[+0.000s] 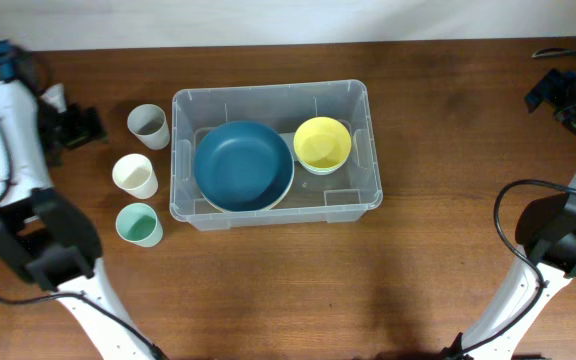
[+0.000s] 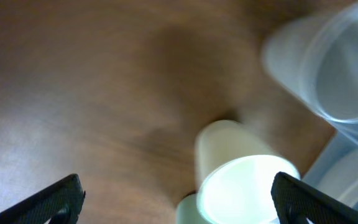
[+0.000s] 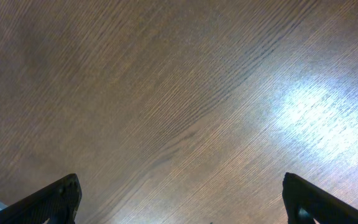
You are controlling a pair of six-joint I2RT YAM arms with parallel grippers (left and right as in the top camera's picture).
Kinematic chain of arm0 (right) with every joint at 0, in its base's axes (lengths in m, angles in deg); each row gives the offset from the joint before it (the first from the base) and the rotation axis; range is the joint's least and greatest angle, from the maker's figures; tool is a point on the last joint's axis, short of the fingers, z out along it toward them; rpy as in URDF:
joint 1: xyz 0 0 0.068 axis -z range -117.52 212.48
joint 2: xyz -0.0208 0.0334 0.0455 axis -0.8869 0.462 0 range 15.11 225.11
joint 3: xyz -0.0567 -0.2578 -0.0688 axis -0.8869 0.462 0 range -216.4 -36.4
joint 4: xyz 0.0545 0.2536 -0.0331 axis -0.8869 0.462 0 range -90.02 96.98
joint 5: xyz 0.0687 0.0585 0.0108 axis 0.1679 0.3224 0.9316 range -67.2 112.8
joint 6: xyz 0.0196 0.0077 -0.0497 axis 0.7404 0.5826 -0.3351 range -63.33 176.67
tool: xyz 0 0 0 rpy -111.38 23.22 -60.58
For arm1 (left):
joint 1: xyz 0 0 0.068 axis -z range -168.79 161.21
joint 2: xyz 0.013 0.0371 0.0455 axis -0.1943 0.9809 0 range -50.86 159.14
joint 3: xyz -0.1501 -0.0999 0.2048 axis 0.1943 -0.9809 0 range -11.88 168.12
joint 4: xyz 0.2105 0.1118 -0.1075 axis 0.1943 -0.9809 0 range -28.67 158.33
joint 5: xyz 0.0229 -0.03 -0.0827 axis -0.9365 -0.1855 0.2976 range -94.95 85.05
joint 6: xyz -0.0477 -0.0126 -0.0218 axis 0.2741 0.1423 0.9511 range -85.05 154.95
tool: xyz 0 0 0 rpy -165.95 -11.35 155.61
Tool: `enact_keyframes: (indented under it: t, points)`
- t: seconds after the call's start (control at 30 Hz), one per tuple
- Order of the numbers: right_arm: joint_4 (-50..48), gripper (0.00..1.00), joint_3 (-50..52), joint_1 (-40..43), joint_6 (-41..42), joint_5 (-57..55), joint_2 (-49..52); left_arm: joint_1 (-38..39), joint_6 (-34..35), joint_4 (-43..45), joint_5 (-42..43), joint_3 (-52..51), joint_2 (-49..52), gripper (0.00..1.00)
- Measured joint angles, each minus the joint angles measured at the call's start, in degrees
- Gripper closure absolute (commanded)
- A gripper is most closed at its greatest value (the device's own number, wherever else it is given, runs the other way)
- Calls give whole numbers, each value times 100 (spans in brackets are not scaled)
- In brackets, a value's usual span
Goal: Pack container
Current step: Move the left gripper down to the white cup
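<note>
The clear container (image 1: 363, 130) stands mid-table and holds a large blue bowl (image 1: 243, 165) and a smaller yellow bowl (image 1: 322, 143). Left of it, a grey cup (image 1: 148, 125), a cream cup (image 1: 135, 175) and a green cup (image 1: 139, 224) stand in a row. My left gripper (image 1: 76, 126) hovers left of the grey cup, open and empty. In the left wrist view the gripper (image 2: 176, 204) looks down on the cream cup (image 2: 232, 146), with the blurred grey cup (image 2: 328, 68) beyond and a container corner (image 2: 353, 168) at the right. My right gripper (image 1: 555, 93) stays far right, open (image 3: 182, 202) over bare wood.
The wooden table (image 1: 448, 260) extends around the container. Cables and both arm bases (image 1: 43, 250) sit near the front corners. A sliver of the green cup (image 2: 188, 213) shows at the bottom of the left wrist view.
</note>
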Motion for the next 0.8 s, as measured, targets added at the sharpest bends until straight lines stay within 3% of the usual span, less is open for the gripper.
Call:
enact_keyframes:
  t: [0.17, 0.3, 0.8]
  points:
    - [0, 1, 0, 0, 2, 0, 0, 898, -168, 144, -573, -2, 0, 1]
    - [0, 1, 0, 0, 0, 0, 0, 1165, -116, 138, -986, -4, 0, 1]
    - [0, 1, 0, 0, 0, 0, 0, 468, 114, -170, -1202, -769, 0, 2]
